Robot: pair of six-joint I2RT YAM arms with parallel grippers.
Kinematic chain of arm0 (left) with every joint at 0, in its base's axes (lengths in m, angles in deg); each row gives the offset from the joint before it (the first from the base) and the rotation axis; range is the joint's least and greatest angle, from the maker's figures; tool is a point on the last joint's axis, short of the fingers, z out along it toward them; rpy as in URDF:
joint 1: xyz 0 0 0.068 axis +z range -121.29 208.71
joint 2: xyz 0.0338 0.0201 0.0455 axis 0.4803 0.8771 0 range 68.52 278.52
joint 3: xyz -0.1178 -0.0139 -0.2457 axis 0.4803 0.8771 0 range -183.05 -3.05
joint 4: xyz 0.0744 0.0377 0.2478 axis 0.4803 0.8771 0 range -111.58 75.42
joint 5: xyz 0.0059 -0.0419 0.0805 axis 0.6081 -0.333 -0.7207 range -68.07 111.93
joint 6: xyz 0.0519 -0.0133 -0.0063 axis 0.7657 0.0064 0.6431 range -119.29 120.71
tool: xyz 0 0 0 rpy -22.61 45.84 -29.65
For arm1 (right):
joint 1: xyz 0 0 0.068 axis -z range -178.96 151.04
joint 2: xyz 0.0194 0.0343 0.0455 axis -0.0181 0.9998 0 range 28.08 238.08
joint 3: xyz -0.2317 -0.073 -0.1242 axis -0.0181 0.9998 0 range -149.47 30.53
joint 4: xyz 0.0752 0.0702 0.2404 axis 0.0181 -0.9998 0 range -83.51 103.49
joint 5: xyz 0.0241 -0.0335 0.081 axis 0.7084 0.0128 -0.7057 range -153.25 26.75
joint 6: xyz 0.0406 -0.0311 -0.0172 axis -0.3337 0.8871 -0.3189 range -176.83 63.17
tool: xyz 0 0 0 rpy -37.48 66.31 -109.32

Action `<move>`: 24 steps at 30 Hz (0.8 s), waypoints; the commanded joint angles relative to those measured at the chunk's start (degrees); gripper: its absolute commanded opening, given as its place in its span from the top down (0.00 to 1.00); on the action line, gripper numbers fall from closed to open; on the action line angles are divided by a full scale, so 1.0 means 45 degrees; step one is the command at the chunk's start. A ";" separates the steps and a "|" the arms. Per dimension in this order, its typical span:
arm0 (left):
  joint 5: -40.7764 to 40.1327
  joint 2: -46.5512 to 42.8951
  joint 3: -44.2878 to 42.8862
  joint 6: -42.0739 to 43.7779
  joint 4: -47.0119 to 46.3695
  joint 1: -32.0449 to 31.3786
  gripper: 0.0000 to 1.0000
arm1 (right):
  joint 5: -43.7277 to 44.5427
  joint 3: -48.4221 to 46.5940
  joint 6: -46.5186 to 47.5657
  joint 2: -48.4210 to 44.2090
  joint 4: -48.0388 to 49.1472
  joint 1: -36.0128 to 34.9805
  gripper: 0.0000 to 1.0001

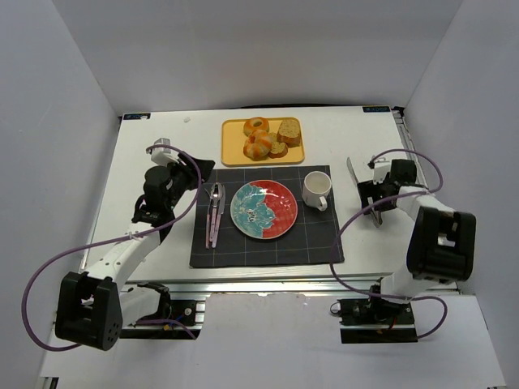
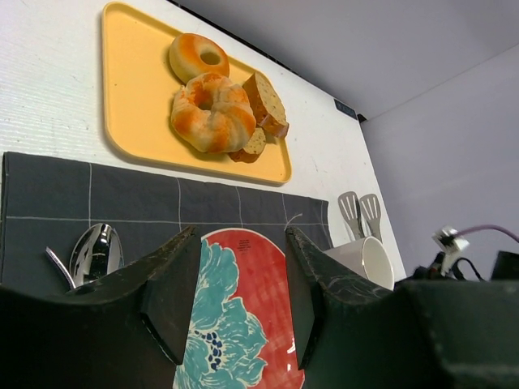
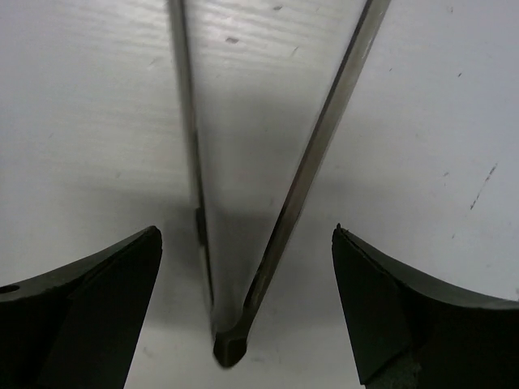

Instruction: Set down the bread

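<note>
Two rolls point(image 2: 212, 113) beyond left claw point(image 2: 242, 267)

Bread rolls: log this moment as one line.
bread: ring roll and striped bun on yellow tray | left arm: jaws open, empty | right arm: jaws open astride tongs

Tray point(image 1: 233, 154): plain yellow-orange. Ring roll point(image 1: 256, 126): golden-orange, paler patches. Striped bun point(image 1: 259, 146): orange and white bands. Loaf slices point(image 1: 289, 130): brown, dark-speckled. Placemat point(image 1: 320, 239): charcoal with a thin pale grid. Plate point(image 1: 263, 209): half red, half teal, with what appears to be a floral motif, dark-dotted at centre. Mug point(image 1: 316, 190): white. Spoon point(image 2: 96, 251): polished silver. Tongs point(image 3: 316, 162): bare grey metal. Counter point(image 1: 146, 154): white. Left gripper point(image 2: 242, 243) and right gripper point(image 3: 245, 235): black.
</note>
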 commanded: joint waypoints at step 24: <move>-0.0302 -0.0416 -0.0195 0.0388 0.0374 0.0074 0.44 | -0.1853 -0.3771 -0.1001 0.2731 -0.0902 -0.0095 0.89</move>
